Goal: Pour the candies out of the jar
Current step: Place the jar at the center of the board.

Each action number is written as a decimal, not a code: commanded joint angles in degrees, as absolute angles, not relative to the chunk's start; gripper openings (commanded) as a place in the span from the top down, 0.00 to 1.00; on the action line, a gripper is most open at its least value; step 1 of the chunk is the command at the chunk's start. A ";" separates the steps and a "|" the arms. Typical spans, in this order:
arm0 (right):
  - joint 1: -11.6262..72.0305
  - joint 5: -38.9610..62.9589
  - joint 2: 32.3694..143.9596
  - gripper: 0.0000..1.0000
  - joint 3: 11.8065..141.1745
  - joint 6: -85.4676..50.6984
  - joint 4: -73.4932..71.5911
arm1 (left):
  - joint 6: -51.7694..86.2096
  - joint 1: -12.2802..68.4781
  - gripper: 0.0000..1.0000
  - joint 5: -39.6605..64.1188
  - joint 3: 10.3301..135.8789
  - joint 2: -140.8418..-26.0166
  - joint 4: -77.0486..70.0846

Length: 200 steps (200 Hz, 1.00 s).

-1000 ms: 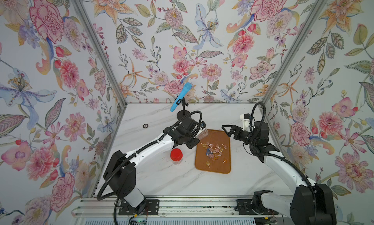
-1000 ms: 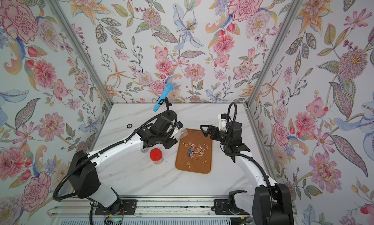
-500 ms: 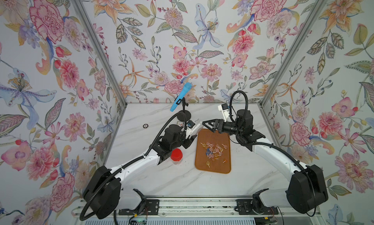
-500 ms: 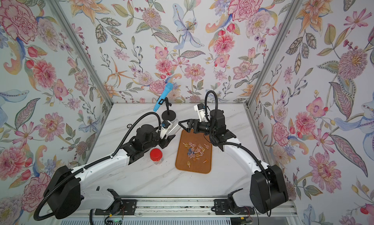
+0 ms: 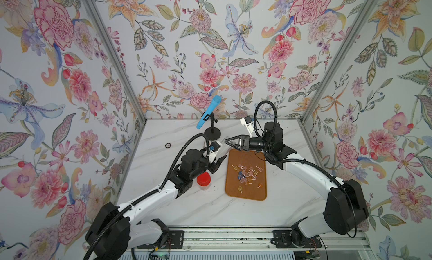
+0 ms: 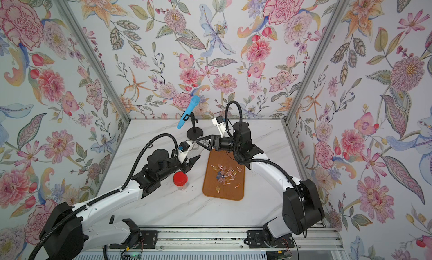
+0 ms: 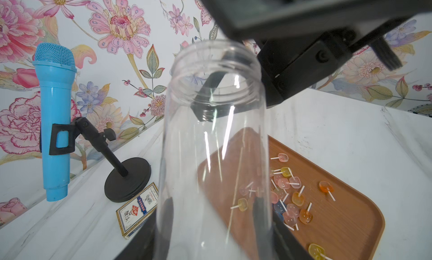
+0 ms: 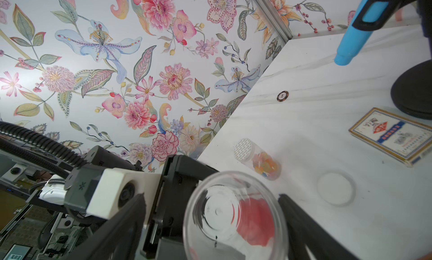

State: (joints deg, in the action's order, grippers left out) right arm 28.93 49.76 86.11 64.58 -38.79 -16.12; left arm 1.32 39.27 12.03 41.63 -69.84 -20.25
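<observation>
The jar [image 7: 214, 134] is clear and empty, and my left gripper [image 7: 214, 223] is shut on its lower body. It is held just left of the brown tray [image 5: 257, 193], mouth towards the right arm. My right gripper [image 8: 211, 198] is open with its fingers either side of the jar's [image 8: 233, 214] mouth. One finger is close to the rim; the other stands well apart. The candies [image 5: 246, 174] lie scattered on the tray [image 7: 346, 214]; they are small orange, pink, yellow and blue lollipops [image 7: 289, 195]. In both top views the two grippers [image 5: 218, 161] [image 6: 205, 143] meet at the tray's far left corner.
A red-lidded jar [image 5: 203, 180] stands beside the left arm. A blue toy microphone [image 5: 208, 115] on a black stand is at the back. A card box [image 7: 138, 209], a clear lid [image 8: 336, 188], a small vial of sweets [image 8: 257, 160] and a poker chip [image 5: 167, 145] lie nearby.
The right arm swung left from beside the tray to the jar's mouth, and its jaws have narrowed. The left arm lifted and turned the jar.
</observation>
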 commanded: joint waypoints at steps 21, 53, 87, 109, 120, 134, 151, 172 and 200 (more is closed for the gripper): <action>29.86 50.91 88.98 0.23 66.92 -39.99 -16.88 | 0.79 38.93 1.00 13.14 41.61 -69.09 -21.89; 30.13 50.54 90.04 0.39 67.68 -40.12 -16.83 | 0.79 38.94 1.00 12.36 40.74 -68.34 -22.80; 30.15 49.79 91.21 0.51 68.35 -40.10 -17.32 | 1.64 38.93 0.31 10.13 39.30 -67.68 -23.94; 30.07 46.77 92.47 0.52 69.98 -37.32 -14.44 | 3.08 38.94 0.01 6.26 37.81 -66.70 -24.08; 30.22 43.07 93.57 0.53 71.55 -33.87 -10.48 | 3.96 38.94 0.01 3.80 36.56 -65.81 -24.08; 30.48 37.69 95.63 0.53 74.37 -29.00 -5.08 | 5.01 38.77 0.01 1.12 34.55 -64.27 -24.16; 31.34 31.06 98.96 0.53 77.66 -23.95 -0.49 | 6.49 38.17 0.01 -1.66 32.13 -62.15 -24.00; 32.65 24.97 103.65 0.53 80.98 -20.34 1.02 | 8.84 36.58 0.01 -4.30 29.42 -59.38 -23.97; 35.05 16.98 110.12 0.53 85.50 -16.05 1.80 | 12.61 33.15 0.01 -5.25 25.84 -55.16 -24.57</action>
